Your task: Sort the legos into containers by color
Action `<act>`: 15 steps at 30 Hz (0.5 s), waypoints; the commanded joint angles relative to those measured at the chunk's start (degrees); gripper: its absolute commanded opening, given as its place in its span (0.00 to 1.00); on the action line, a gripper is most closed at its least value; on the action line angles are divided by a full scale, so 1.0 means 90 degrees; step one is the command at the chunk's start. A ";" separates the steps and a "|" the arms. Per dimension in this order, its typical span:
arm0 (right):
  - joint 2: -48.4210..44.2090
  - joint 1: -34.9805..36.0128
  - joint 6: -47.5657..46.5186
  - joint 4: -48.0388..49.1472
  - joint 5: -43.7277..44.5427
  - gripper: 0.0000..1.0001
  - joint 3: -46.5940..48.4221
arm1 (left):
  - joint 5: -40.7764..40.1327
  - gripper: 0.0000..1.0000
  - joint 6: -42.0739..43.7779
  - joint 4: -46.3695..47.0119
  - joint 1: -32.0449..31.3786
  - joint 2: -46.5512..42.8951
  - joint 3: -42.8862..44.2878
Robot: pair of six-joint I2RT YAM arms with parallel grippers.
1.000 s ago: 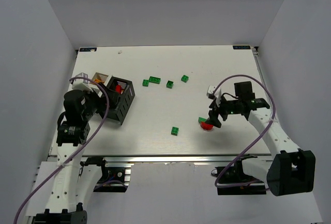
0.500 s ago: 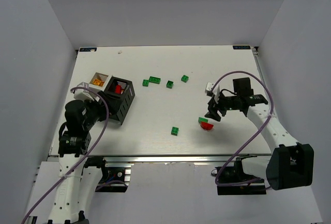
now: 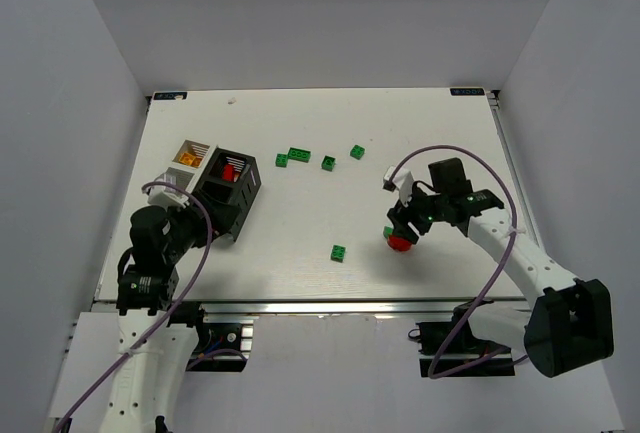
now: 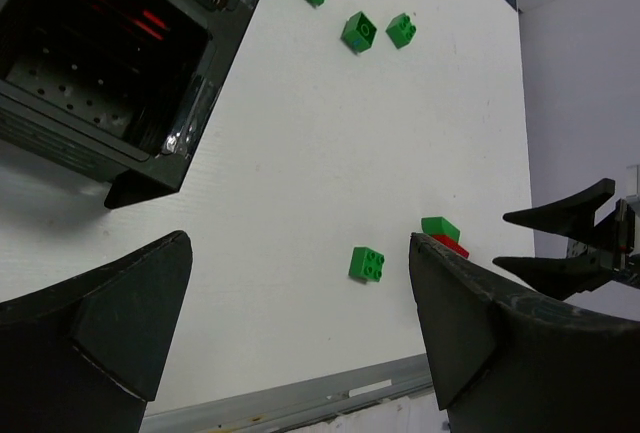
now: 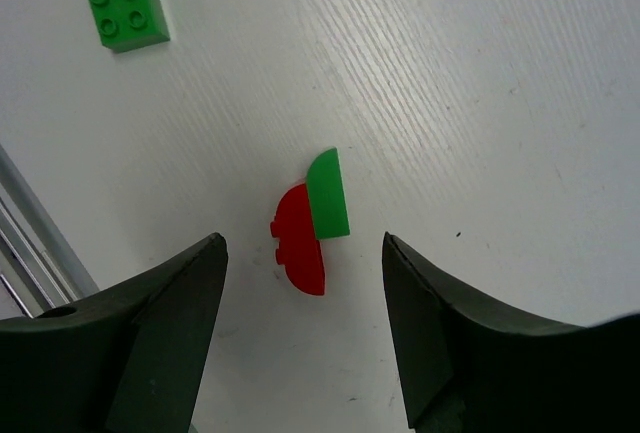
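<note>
The right fingers (image 5: 150, 338) hung spread, straddling the red lego (image 5: 300, 253) on the counter (image 5: 500, 103), a green lego (image 5: 328, 196) touching it; well left of it, the left fingers (image 4: 100, 338) gaped empty.

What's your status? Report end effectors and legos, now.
Left end effector open, empty. Right end effector open, straddling red lego. Green lego touching it, in the way.
</note>
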 commanded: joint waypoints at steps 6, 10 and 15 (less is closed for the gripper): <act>0.0414 0.0101 0.0608 -0.0129 0.0815 0.71 0.0104 | 0.0190 0.98 -0.0164 0.0032 0.0013 -0.0120 -0.0202; 0.0326 0.0101 -0.0182 -0.0257 0.0580 0.76 -0.0100 | 0.0229 0.98 -0.0213 0.0139 0.0013 -0.0110 -0.0221; 0.0307 0.0101 -0.0866 -0.0071 0.0599 0.77 -0.0530 | 0.0336 0.98 -0.0291 0.0198 0.0013 -0.0090 -0.0290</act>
